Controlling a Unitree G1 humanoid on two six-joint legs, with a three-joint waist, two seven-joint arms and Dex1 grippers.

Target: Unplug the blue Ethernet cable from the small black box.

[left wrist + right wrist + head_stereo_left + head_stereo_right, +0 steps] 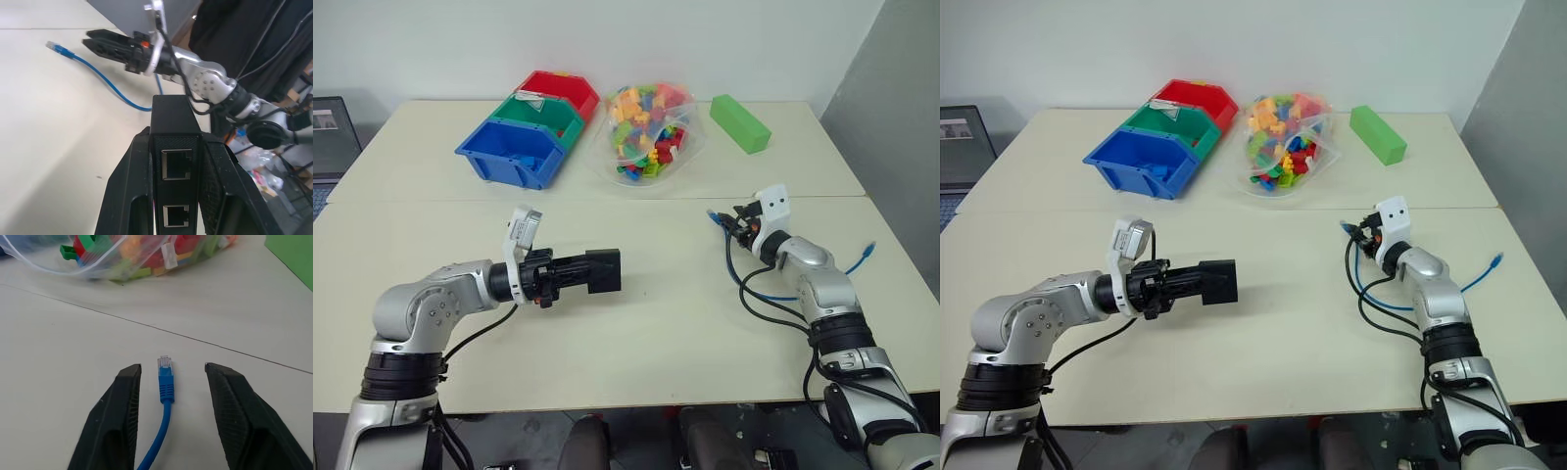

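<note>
Looking done on the unplugging: left gripper (604,271) is clamped on the small black box (175,161), both ports empty. The blue Ethernet cable (165,382) lies loose on the table (646,313) between the right gripper's (171,377) parted jaws, so next move is probably just backing that arm away.

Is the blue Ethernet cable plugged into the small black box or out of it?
Out. Both ports of the small black box sit empty, and the blue Ethernet cable lies on the table with its plug free between the right gripper's fingers.
</note>
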